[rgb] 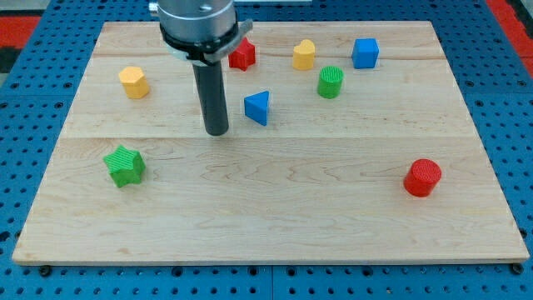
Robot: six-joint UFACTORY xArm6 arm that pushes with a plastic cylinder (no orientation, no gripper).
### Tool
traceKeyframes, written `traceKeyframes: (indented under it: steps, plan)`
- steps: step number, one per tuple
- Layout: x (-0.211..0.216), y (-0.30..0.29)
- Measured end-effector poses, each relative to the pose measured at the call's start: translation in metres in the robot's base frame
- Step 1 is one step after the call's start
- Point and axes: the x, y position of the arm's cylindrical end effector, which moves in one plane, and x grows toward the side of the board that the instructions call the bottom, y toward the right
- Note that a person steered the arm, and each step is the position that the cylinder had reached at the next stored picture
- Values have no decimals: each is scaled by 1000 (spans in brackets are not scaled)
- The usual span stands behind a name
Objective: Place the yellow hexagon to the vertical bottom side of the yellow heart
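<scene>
The yellow hexagon [133,82] stands near the board's upper left. The yellow heart [304,54] stands near the top, right of centre. The dark rod comes down from the top centre, and my tip [216,131] rests on the board left of the blue triangle [258,107]. The tip is below and to the right of the yellow hexagon, well apart from it, and to the lower left of the yellow heart. It touches no block.
A red star [242,55] sits at the top, partly behind the arm's housing. A blue cube [365,52] and a green cylinder [330,82] stand by the heart. A green star [125,164] is at left, a red cylinder [422,177] at lower right.
</scene>
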Motion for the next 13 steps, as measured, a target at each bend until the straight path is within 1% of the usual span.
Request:
traceKeyframes:
  steps: [3,5,6,7,8,9,11,13]
  plan:
    - [-83,-67]
    - [-124,-114]
    - [-119,-134]
    - [-88,-132]
    - [-47,-124]
    - [-12,-109]
    - [32,-97]
    - [39,-27]
